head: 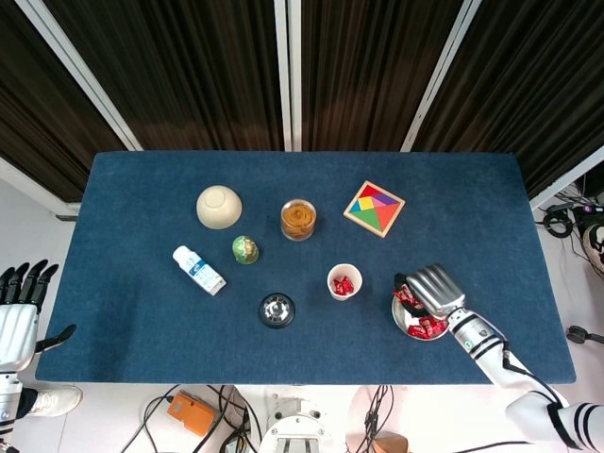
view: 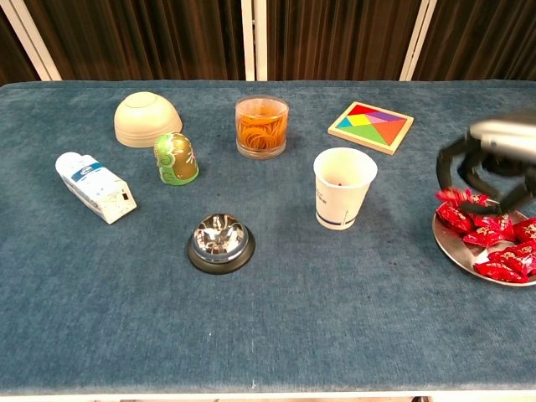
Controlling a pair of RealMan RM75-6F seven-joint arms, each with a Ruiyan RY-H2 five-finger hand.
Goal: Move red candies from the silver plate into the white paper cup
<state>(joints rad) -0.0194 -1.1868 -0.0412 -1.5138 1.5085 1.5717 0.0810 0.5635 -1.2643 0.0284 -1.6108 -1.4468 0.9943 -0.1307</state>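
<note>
- The right hand (view: 492,159) hangs above the far edge of the silver plate (view: 456,251), fingers (view: 450,163) curled downward and blurred; a red candy is caught in them.
- The silver plate sits near the table's front edge toward the right end, with red candies (view: 486,239) heaped on it.
- The white paper cup (view: 343,188) stands upright just left of the plate, apart from it; the head view shows red candies inside the cup (head: 343,284).
- The left hand (head: 19,311) is off the table beyond its left end, fingers straight and spread, holding nothing.
- On the blue table (view: 335,318): a call bell (view: 219,242) near the front edge, a small white bottle (view: 95,188) lying on its side toward the left end, a green egg-shaped figure (view: 176,157), an overturned cream bowl (view: 146,119), a glass jar of rubber bands (view: 261,126), and a tangram puzzle (view: 370,126) toward the back.
</note>
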